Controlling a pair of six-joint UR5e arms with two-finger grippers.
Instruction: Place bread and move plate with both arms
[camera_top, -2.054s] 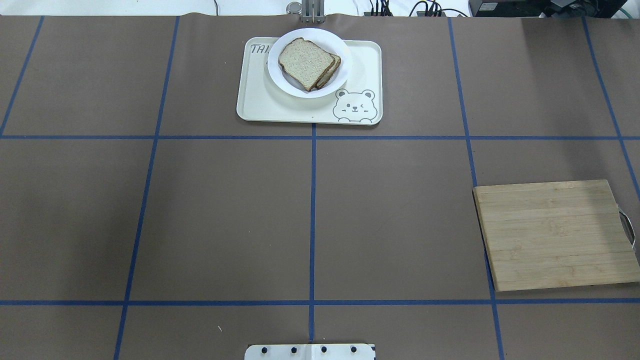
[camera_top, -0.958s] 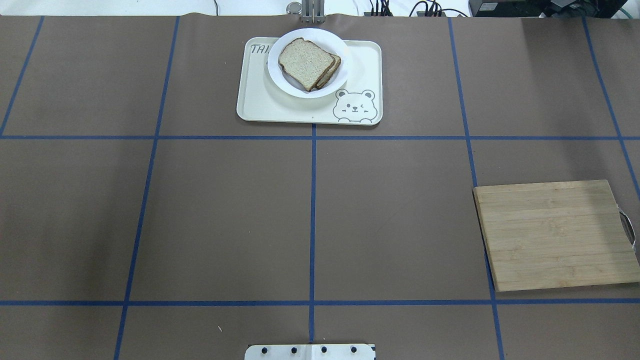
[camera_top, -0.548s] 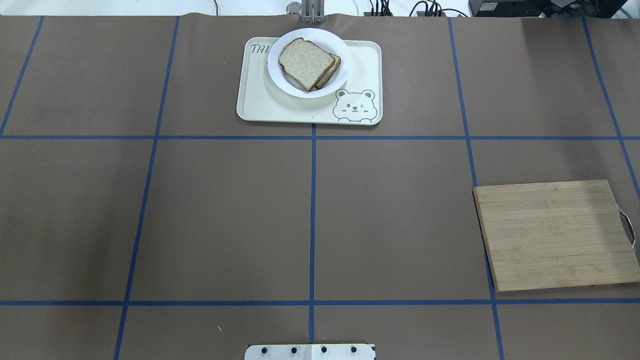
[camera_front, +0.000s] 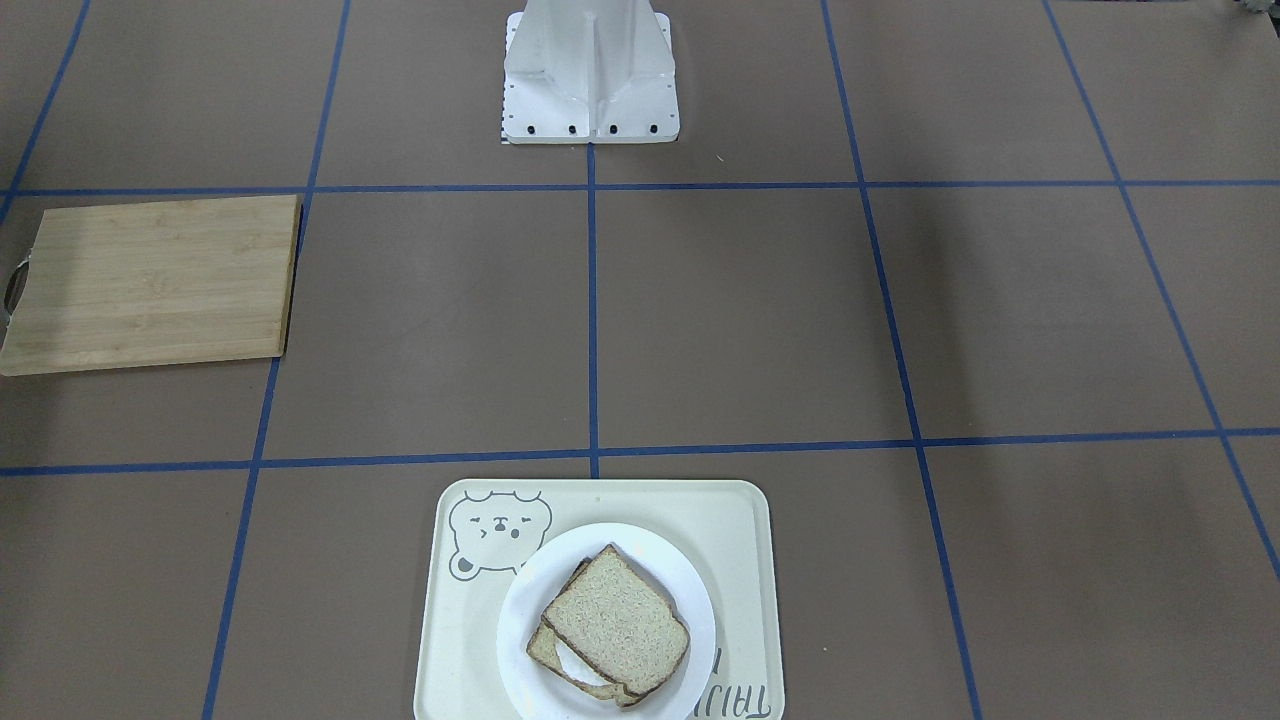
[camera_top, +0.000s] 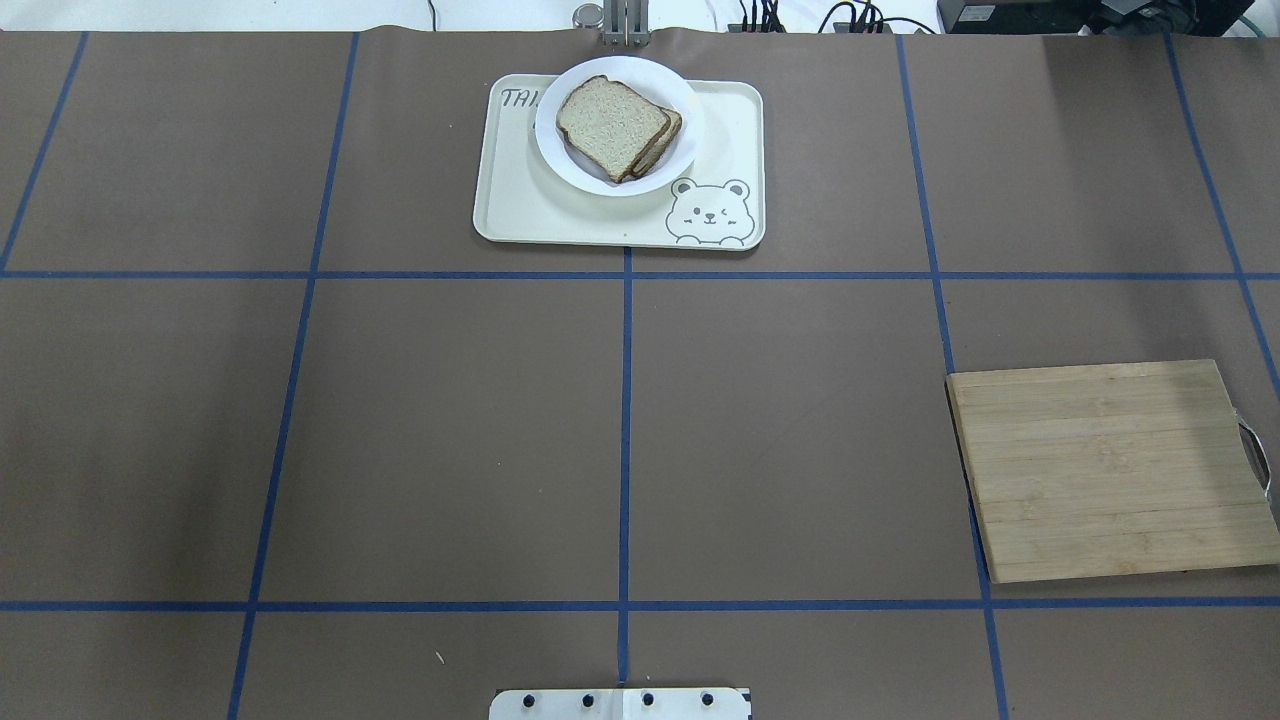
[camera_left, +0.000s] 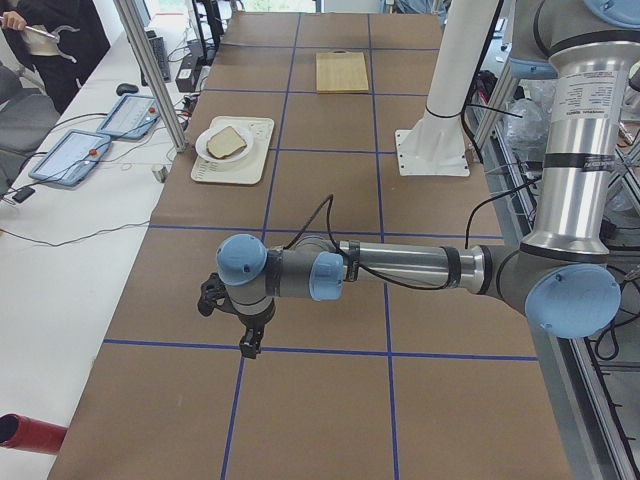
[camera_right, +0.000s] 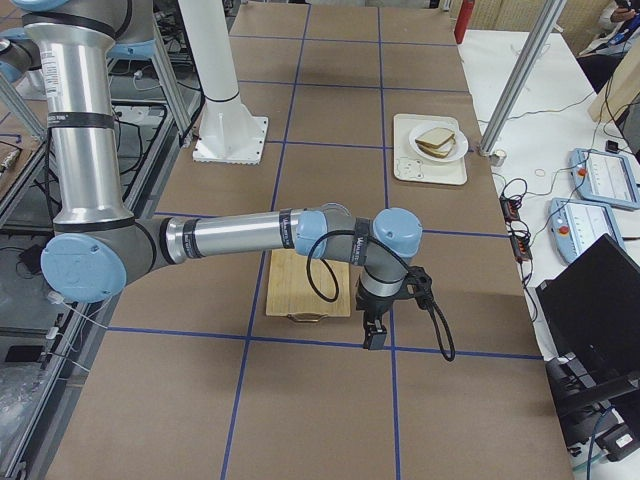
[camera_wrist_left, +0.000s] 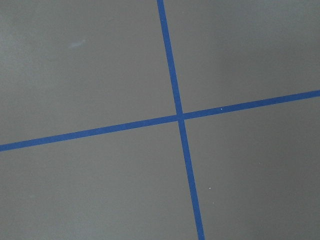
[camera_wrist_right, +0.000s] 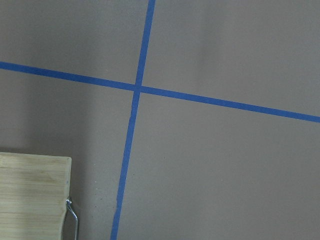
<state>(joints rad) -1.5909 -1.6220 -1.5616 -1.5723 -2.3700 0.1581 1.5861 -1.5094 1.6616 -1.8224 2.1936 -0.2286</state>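
The plain bread slice (camera_top: 612, 122) lies on top of a second slice on the white plate (camera_top: 590, 179), which stands on the cream bear tray (camera_top: 725, 130) at the far middle of the table. The front-facing view shows the bread (camera_front: 617, 620), a bit of white under it, and the plate (camera_front: 662, 560). My left gripper (camera_left: 247, 346) shows only in the exterior left view, high over bare table far from the plate. My right gripper (camera_right: 372, 336) shows only in the exterior right view, beside the cutting board. I cannot tell whether either is open or shut.
A wooden cutting board (camera_top: 1110, 470) with a metal handle lies on my right side and shows in the right wrist view (camera_wrist_right: 30, 197). The white robot base (camera_front: 590, 80) stands at the near middle edge. Blue tape lines grid the brown table.
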